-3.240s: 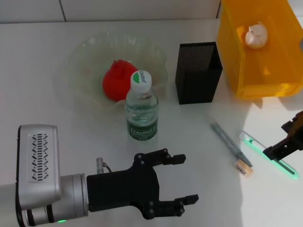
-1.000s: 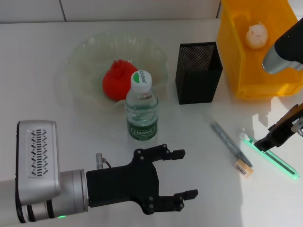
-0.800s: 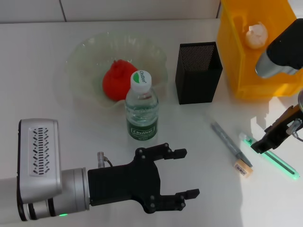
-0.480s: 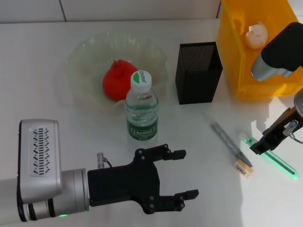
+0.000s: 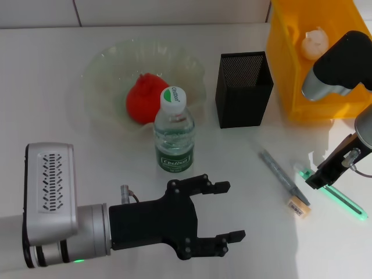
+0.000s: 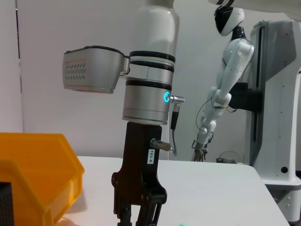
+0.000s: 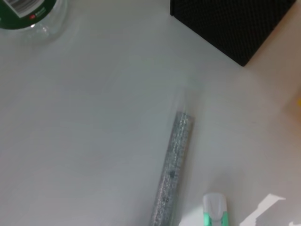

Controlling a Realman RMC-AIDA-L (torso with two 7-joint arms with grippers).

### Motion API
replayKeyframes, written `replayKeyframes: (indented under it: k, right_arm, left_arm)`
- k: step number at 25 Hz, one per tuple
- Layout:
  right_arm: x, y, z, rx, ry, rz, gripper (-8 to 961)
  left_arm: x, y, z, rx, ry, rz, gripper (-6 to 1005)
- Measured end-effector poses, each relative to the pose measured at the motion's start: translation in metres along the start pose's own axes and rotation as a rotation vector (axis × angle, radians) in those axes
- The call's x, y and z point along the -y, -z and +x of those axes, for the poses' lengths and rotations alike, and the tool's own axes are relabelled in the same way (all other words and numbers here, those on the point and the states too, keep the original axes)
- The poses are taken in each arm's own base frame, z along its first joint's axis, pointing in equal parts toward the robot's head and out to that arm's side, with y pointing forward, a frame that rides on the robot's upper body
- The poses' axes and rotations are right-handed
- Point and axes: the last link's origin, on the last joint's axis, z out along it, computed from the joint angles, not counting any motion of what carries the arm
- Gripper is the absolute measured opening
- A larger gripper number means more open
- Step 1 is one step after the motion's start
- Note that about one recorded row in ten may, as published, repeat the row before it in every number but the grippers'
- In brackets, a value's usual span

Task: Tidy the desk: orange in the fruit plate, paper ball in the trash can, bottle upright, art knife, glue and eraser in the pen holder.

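Green-white art knife (image 5: 331, 190) lies at lower right; the right gripper (image 5: 321, 178) is down at its end, finger state unclear. Next: grasp and lift.

The left gripper (image 5: 224, 212) waits released at the bottom.

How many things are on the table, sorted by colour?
Red: 1, the orange
Yellow: 1, the trash can
Black: 1, the pen holder
White: 1, the paper ball
Pale green glass: 1, the fruit plate
Clear with green label: 1, the bottle
Grey: 1, the glittery stick
Green and white: 1, the art knife
Tan: 1, the eraser
Total: 9
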Motion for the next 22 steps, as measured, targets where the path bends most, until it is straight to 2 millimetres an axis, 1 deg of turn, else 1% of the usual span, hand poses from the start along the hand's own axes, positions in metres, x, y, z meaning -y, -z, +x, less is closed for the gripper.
replayKeyframes:
  k: [8,14,22]
  right_arm:
    - [0.0005,-0.0043,-0.0016,-0.012,-0.001,-0.007,368]
    - [0.0007,-0.0039,-0.0031,-0.013,0.003,-0.006,346]
    - [0.0024,-0.0058,-0.0024,-0.024,0.005,0.002,225]
  left_arm:
    - [0.0019,-0.0007,-0.0004,0.004,0.001,-0.002,786]
    - [0.0023,-0.0001,-0.0005,0.004,0.001,-0.001,786]
    - [0.0024,0.0001,-0.0004,0.005,0.0,-0.001,786]
